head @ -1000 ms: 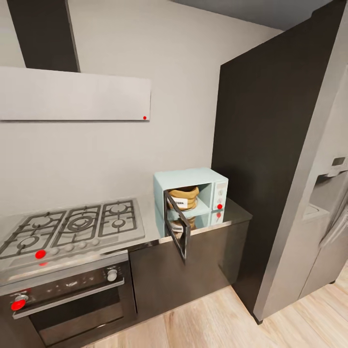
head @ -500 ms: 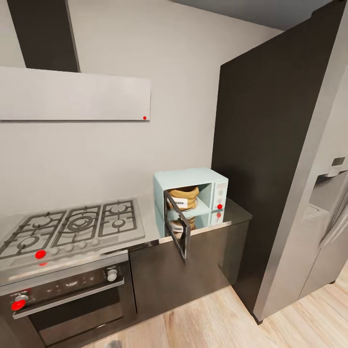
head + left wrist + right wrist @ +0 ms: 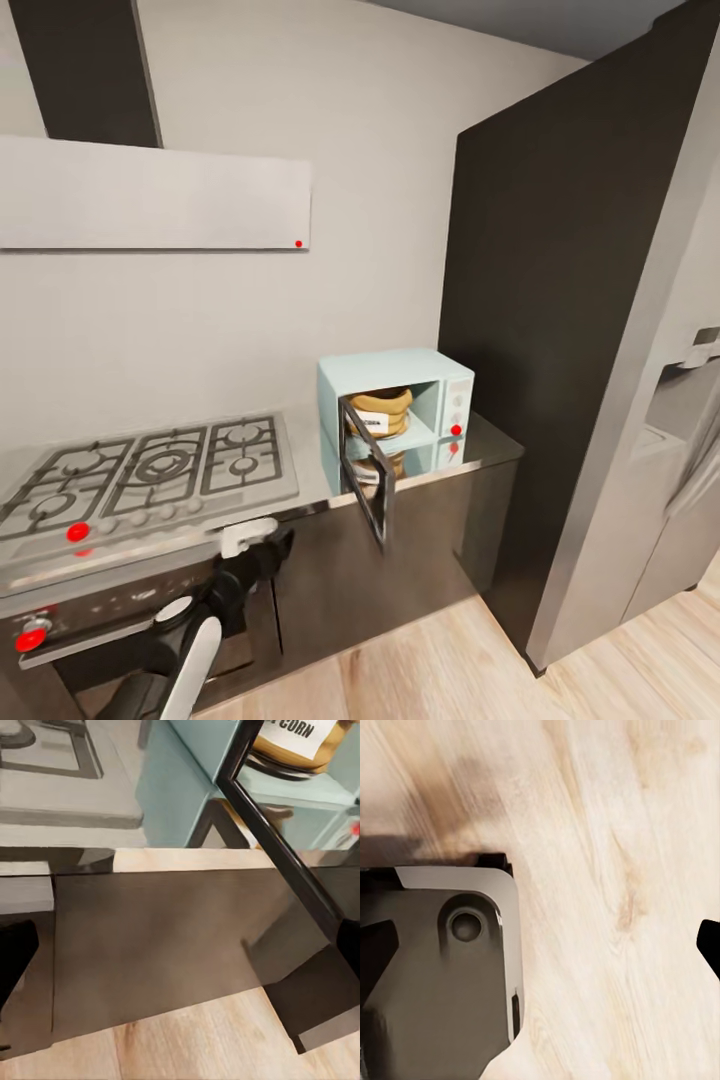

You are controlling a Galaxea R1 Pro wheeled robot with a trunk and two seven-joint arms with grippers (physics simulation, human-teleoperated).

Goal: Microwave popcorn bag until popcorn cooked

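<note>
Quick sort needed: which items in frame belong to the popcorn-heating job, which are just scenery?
Job:
- mint-blue microwave, door open
- tan popcorn sack inside it
- grey countertop
- left gripper, raised in front of the hob

Scenery:
- steel gas hob
- black built-in oven
- white slanted hood
- steel fridge

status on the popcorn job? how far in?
Done: popcorn bag sits inside the microwave. In hand: nothing held; left gripper hangs in front of the lower cabinets, left of the open microwave door. Left: shut the door and run the heating.
</note>
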